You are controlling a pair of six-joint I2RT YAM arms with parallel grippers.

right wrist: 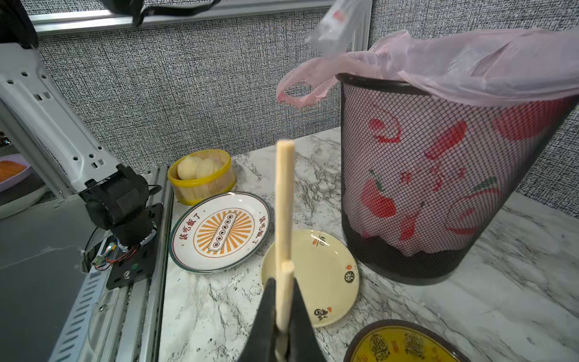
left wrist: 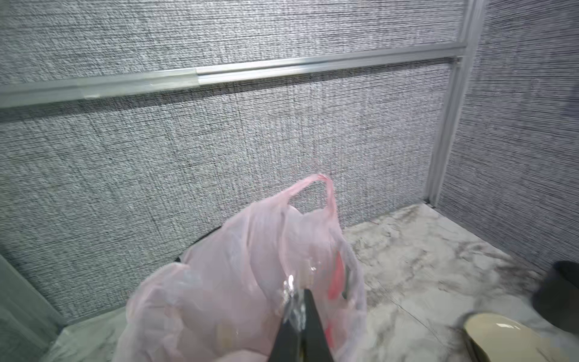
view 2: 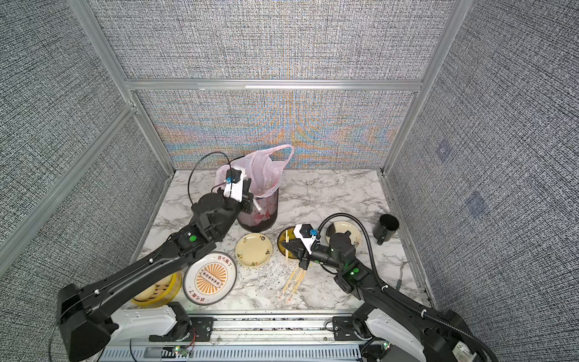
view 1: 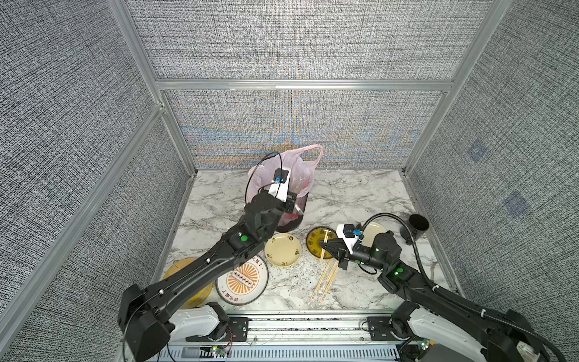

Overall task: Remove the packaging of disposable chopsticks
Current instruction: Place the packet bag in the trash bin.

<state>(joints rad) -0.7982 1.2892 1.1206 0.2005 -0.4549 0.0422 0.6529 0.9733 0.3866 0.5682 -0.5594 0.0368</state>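
Marble tabletop (view 1: 344, 194) sits within grey fabric panels (view 1: 297, 47); left gripper (left wrist: 297, 308) is closed, pinching one clear packaging (left wrist: 291, 291) sleeve above the pink bag (left wrist: 235, 266) lining the mesh bin (right wrist: 407, 188) at far centre; right gripper (right wrist: 283, 288) is clamped on a bare pair of disposable chopsticks (right wrist: 284, 194) over the yellow plate (view 1: 313, 247), right of centre; further wrapped pairs (view 1: 326, 279) lie on the near side of that plate.

Grey woven walls (view 1: 297, 40), marble tabletop (view 1: 360, 194)

- We are seeing bare white marble tabletop (view 1: 360, 194) stretching right of the black mesh wastebasket (right wrist: 407, 188).
- A cream round plate (view 1: 283, 249) and a yellow round plate (view 1: 313, 241) are crowding the nearer strip.
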